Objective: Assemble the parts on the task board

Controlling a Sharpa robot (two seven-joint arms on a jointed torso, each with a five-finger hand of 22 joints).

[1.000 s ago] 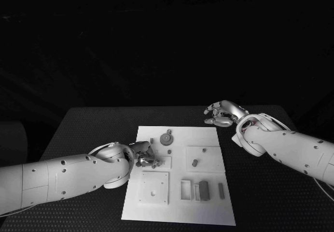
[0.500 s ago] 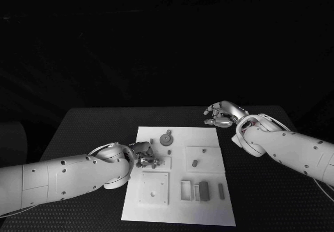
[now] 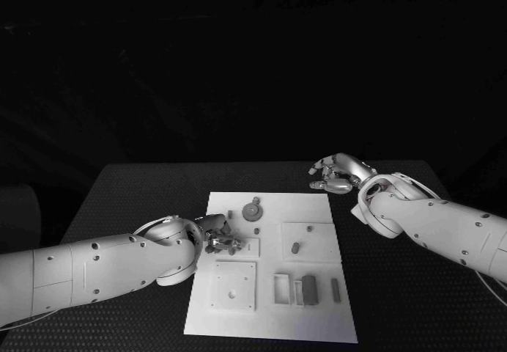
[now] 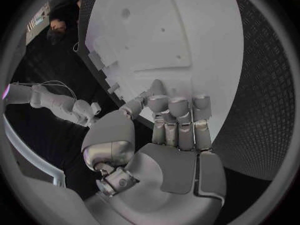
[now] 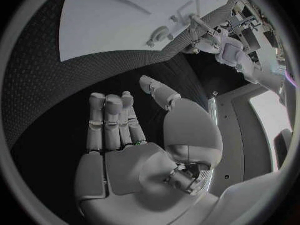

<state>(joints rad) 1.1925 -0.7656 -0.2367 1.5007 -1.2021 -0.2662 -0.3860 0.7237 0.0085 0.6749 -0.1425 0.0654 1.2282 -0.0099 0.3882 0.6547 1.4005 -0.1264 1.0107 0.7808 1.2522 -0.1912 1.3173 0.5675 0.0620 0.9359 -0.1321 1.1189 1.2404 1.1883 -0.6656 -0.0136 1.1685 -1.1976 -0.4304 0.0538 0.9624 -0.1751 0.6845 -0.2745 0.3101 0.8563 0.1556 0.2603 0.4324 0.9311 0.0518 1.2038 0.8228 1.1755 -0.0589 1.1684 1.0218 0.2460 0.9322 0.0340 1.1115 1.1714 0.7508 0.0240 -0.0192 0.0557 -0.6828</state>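
Observation:
The white task board lies mid-table. On it are a round grey part, a small peg, another peg on a square plate, a second square plate with a hole, and a dark block beside a slim bar. My left hand hovers over the board's left side, its fingers curled in above the board, with nothing seen in them. My right hand hangs over the black table beyond the board's far right corner, fingers partly curled, thumb out.
The black textured table surrounds the board on all sides. The right wrist view shows the board with the round part and my left hand beyond it. My right hand appears in the left wrist view.

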